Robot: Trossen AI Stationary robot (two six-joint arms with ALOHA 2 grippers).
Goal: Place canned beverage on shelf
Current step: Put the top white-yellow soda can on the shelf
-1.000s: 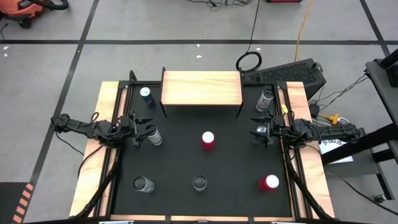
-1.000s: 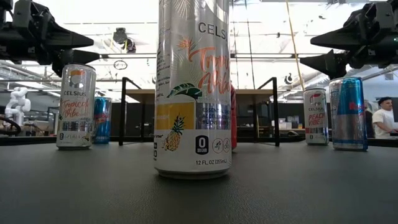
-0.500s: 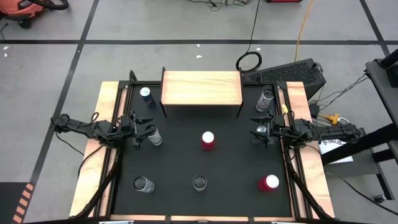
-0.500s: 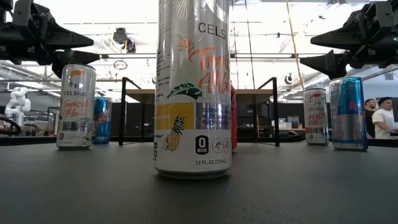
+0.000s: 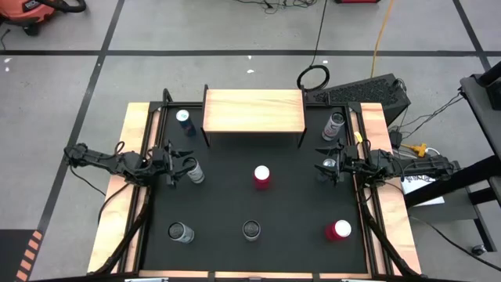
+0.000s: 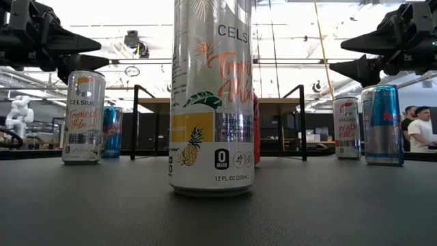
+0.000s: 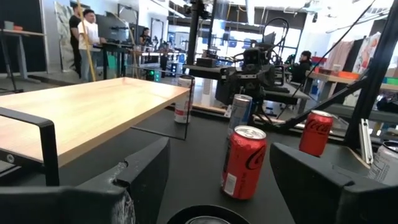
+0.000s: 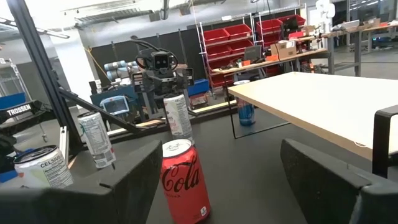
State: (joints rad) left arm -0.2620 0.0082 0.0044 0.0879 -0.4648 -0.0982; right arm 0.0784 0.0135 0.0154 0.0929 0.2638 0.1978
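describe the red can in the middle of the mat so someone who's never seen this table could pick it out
Start at the wooden shelf at the far edge of the black mat. Just in front of it, near the mat's centre and between the two arms, stands the red cola can. The only other red can sits in the near right corner; the rest are silver or blue.

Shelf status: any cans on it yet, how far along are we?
Done: nothing; the light-wood shelf on black legs is bare. In hand: nothing held. The left gripper hangs open above a silver can, the right gripper open above another silver can. Left: everything; the red cola can and the other cans all stand on the black mat.
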